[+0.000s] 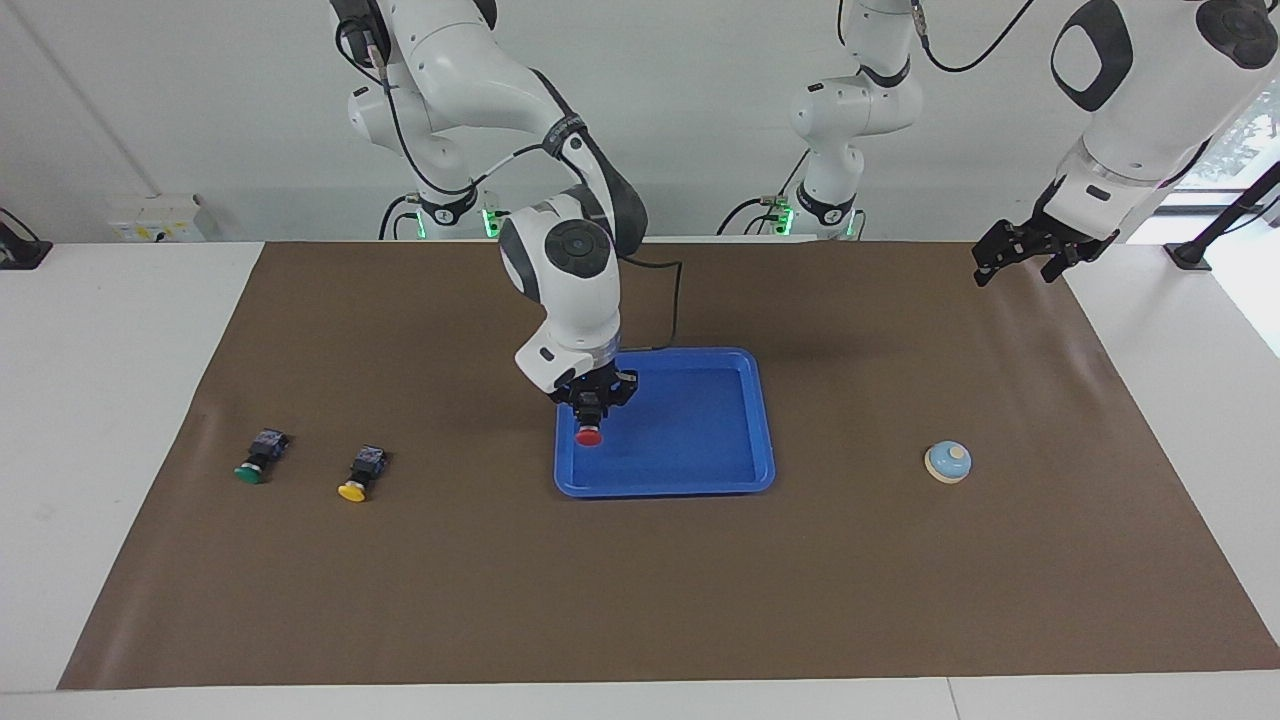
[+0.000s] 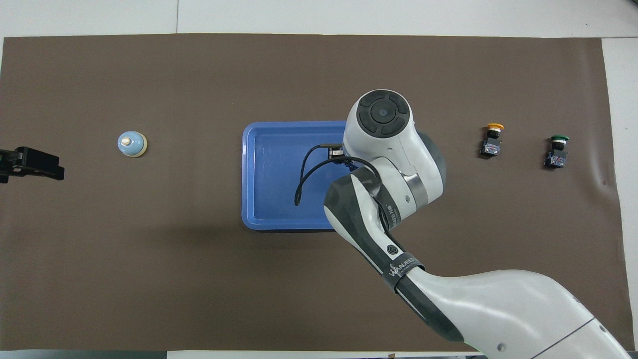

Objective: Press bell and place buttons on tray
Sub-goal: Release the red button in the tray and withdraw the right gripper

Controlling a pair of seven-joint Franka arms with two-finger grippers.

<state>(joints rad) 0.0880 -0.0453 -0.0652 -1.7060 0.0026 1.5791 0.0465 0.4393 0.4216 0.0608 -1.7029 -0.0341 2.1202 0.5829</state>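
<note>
My right gripper [image 1: 590,414] is shut on the red button [image 1: 589,436] and holds it low over the blue tray [image 1: 700,486], at the tray's side toward the right arm's end. In the overhead view my right arm hides the red button and part of the tray [image 2: 249,174]. The yellow button [image 1: 360,476] [image 2: 492,140] and the green button [image 1: 259,456] [image 2: 557,151] lie on the mat toward the right arm's end. The light blue bell [image 1: 948,461] [image 2: 132,143] stands toward the left arm's end. My left gripper [image 1: 1030,258] waits open and raised over the mat toward the left arm's end.
A brown mat [image 1: 640,600] covers most of the white table. The left arm's base [image 1: 830,200] stands at the robots' edge.
</note>
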